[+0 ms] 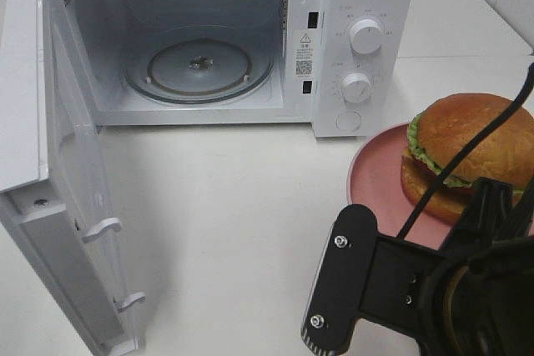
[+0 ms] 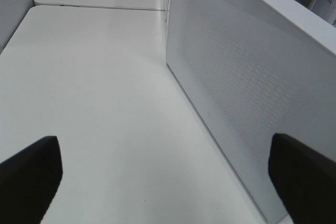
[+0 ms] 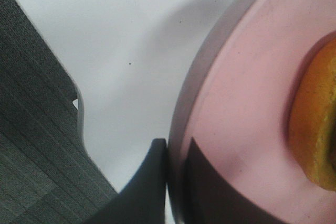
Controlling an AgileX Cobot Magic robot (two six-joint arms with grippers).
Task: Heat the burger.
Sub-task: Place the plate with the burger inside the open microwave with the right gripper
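Pink and round, the plate (image 1: 380, 174) is only partly seen at the right of the white table (image 1: 234, 206). Its near side is covered by the right arm's black wrist housing (image 1: 375, 289), and its right side is cut off by the frame. The burger (image 1: 471, 143), a brown bun with green lettuce, is set on that plate. It is crossed by a thin black cable (image 1: 455, 166) and hidden along its near edge.

From above, the fingers cannot be made out. In the wrist view the right gripper (image 3: 176, 150) is seen pinched tight on the plate's rim, with one black finger laid on the pink inner face and the other pressed against the outer edge. The right arm is brought in low from the near right corner.

The left arm is not shown from above. The left gripper (image 2: 167, 174) is spread as wide as it goes, nothing is held in it, and only its two dark tips are visible. It is placed beside the perforated outer face of the microwave's open door (image 2: 236, 87). At the far side the white microwave (image 1: 359, 6) is stood open, with its round glass turntable (image 1: 198, 64) exposed.
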